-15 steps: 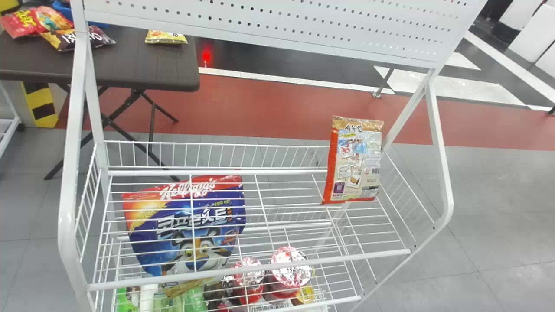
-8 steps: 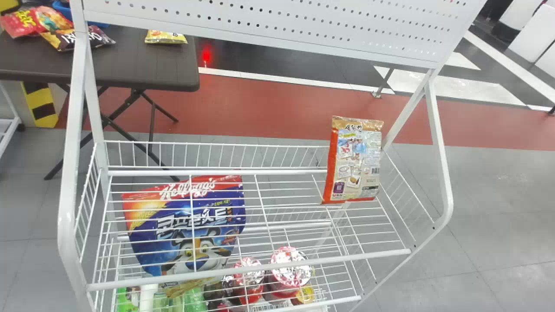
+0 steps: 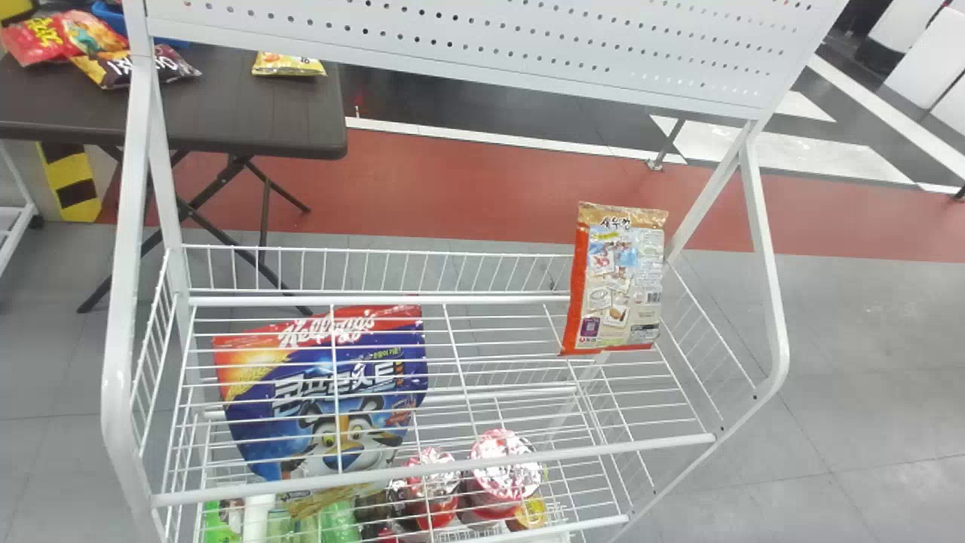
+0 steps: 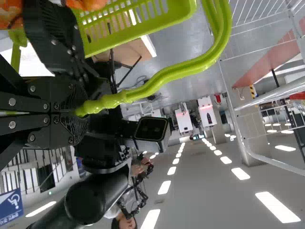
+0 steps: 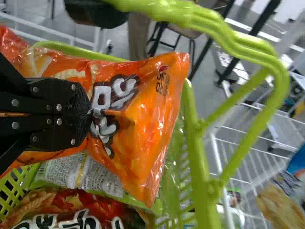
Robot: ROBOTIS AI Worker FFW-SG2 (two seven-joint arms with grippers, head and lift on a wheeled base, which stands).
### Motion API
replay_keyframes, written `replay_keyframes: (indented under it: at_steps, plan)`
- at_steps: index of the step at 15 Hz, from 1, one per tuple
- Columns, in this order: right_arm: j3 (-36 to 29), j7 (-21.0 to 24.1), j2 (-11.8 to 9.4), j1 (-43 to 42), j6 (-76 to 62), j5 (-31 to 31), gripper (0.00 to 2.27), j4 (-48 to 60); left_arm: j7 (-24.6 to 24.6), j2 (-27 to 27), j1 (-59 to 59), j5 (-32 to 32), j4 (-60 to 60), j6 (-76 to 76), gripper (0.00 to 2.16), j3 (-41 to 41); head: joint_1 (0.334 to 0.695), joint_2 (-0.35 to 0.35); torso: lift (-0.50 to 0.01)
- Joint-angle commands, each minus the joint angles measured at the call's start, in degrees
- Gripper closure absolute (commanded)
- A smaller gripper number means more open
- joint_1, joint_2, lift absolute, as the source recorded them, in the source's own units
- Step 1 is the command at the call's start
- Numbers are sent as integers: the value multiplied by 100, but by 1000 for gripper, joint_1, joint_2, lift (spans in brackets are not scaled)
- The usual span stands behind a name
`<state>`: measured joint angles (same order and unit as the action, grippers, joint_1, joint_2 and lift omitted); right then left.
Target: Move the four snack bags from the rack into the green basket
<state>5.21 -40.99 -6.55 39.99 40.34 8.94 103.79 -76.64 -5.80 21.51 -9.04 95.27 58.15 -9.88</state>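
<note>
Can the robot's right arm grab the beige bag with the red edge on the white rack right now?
Probably not: its end effector is already pinching an orange snack bag at the green basket. If it lets go, the way looks open, with nothing in front of the beige bag.

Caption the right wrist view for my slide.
Right gripper pinching an orange snack bag over the green basket, with other bags inside.
</note>
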Motion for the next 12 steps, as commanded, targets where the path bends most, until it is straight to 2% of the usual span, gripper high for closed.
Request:
replay_keyframes:
  at_steps: [1,2,3,4,6,12]
  plan:
    - [-47,100,-13,79,-117,29,2000,98,0,0,-24,-1,0,0,1784,-32,695,-350,0]
    - [-126,109,-22,140,-293,82,1474,177,0,0,-33,-1,0,0,1784,-41,695,-350,0]
    - [-214,126,-22,211,-434,91,188,283,0,0,-33,-1,0,17,1784,-41,695,-350,0]
    - [-284,126,-22,264,-504,99,-1,362,0,0,-33,-1,0,17,1784,-32,695,-350,0]
    - [-346,258,-22,369,-1049,99,22,406,0,0,-33,-1,0,17,1784,-32,695,-350,0]
    - [-715,293,-13,474,-1401,152,49,529,-8,0,2,-1,9,17,1784,-6,695,-350,0]
